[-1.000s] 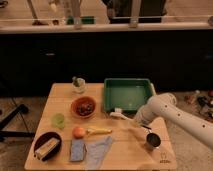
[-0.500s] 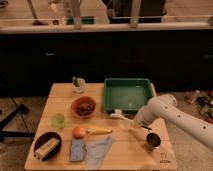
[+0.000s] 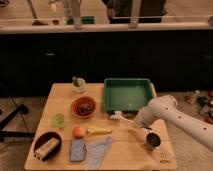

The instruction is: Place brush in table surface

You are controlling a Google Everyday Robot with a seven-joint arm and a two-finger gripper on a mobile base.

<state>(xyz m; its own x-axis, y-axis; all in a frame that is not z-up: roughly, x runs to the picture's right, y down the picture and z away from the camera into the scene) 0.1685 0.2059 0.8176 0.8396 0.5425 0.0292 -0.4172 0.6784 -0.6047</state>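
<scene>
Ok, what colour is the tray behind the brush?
Green tray, camera view; the tool sits at the white brush.

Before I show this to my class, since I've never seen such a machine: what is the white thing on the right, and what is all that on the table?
The white shape is a robot arm, reaching in from the right. Its gripper, a two-finger clamp, sits low over the table surface, just in front of the green tray. A slim white brush pokes out from it towards the left, so the gripper appears to be holding it. The single camera looks down at the table from in front.

Also on the table: a red bowl, a small green cup, a banana beside an orange fruit, a dark bowl holding a wooden scrubber, a blue sponge, a grey cloth, a metal cup and a small jar at the back.
</scene>
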